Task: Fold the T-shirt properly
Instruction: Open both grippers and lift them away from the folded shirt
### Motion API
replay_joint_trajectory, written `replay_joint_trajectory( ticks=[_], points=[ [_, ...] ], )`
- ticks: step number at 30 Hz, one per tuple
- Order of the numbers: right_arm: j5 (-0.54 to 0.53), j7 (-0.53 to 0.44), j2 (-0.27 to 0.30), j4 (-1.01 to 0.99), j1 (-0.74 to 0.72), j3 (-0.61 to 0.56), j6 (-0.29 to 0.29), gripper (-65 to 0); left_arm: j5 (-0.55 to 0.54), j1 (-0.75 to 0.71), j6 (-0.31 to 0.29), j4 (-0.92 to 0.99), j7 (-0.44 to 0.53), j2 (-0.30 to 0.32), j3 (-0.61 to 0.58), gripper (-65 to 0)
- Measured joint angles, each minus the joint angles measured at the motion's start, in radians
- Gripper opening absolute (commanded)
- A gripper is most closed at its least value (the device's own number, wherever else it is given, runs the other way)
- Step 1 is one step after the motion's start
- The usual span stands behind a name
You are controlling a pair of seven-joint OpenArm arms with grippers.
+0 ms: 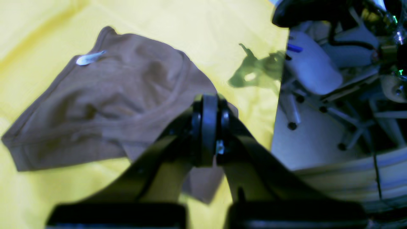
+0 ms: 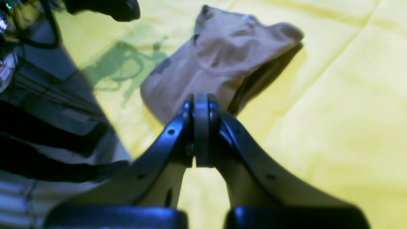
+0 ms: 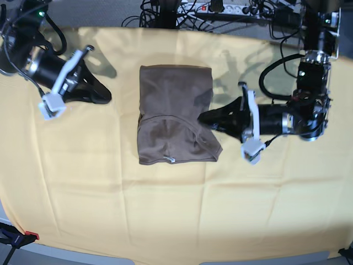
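The taupe T-shirt [image 3: 174, 110] lies partly folded in the middle of the yellow cloth [image 3: 165, 210], its neck tag [image 3: 170, 160] at the near edge. My left gripper [image 3: 201, 117] is shut, and its tips hang in the air near the shirt's right edge. In the left wrist view the T-shirt [image 1: 120, 95] spreads behind and under the left gripper [image 1: 208, 98]; no fabric is pinched. My right gripper [image 3: 107, 98] is shut and empty, in the air off to the shirt's left. In the right wrist view the T-shirt [image 2: 222, 57] is beyond the right gripper [image 2: 201, 97].
Cables and a power strip [image 3: 220, 8] run along the far edge of the table. A red-tipped clamp [image 3: 27, 236] holds the cloth at the near left corner. The yellow cloth [image 2: 334, 111] shows long creases.
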State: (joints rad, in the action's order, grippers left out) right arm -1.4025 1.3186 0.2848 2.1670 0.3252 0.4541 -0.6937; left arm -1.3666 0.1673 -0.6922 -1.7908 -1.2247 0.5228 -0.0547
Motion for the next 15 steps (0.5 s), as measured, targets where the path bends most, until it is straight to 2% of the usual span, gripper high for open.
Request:
replay_joint_trajectory(
  ticks=[2, 4, 9, 11, 15],
  points=[
    [-0.049, 0.034, 0.000, 0.018, 0.058, 0.069, -0.003, -65.0, 0.005, -0.087, 0.000, -0.064, -0.005, 0.032, 0.030, -65.0],
    [-0.048, 0.041, -0.001, 0.036, 0.122, 0.135, -0.003, -65.0, 0.011, -0.180, 0.000, -0.130, -0.015, 0.054, 0.073, -65.0],
    [-0.048, 0.056, -0.010, 0.113, 0.300, 0.281, -0.002, -65.0, 0.011, -0.394, 0.000, -0.303, -0.043, 0.071, 0.253, -65.0],
    [-0.049, 0.070, -0.027, 0.150, 0.370, 0.336, -0.002, -65.0, 0.013, -0.505, -0.001, -0.373, -0.056, 0.068, 0.324, -65.0],
    [-0.053, 0.087, -0.083, 0.173, 0.513, 0.398, -0.005, -65.0, 0.019, -0.713, 0.048, -0.476, -0.052, 0.061, 0.475, -65.0]
  ],
)
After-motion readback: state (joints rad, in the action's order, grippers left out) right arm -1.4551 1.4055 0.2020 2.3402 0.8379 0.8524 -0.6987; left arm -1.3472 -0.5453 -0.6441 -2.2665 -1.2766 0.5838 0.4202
